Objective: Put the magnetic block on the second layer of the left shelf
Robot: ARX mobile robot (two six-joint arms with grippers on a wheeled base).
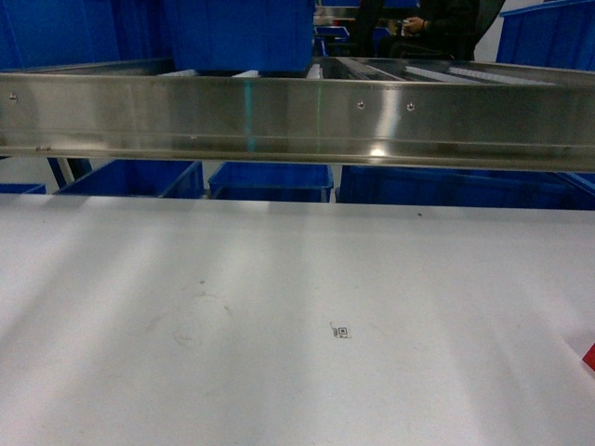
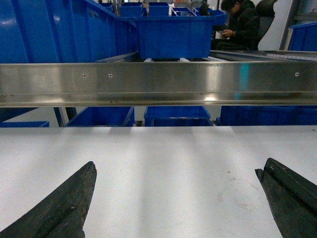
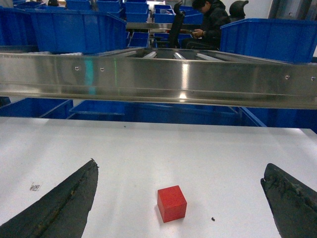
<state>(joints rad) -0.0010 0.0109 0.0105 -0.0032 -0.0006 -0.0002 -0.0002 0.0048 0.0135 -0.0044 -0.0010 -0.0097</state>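
Observation:
The magnetic block (image 3: 172, 203), a small bright red cube, lies on the white tabletop (image 3: 148, 148) between and just ahead of my right gripper's (image 3: 181, 166) wide-open fingers, touching neither. In the head view only a red sliver of the magnetic block (image 1: 591, 358) shows at the right edge. My left gripper (image 2: 177, 167) is open over bare tabletop with nothing between its fingers. The left shelf second layer (image 1: 186, 116) runs across the back as a shiny steel beam with roller rails behind it. A large blue bin (image 1: 242, 32) sits on it. Neither gripper shows in the head view.
More blue bins (image 1: 270, 181) stand below the steel beam behind the table's far edge. A small printed code mark (image 1: 340, 331) lies on the tabletop. A seated person (image 3: 210, 25) is far behind the rack. Another blue bin (image 3: 267, 39) sits on the rails at right.

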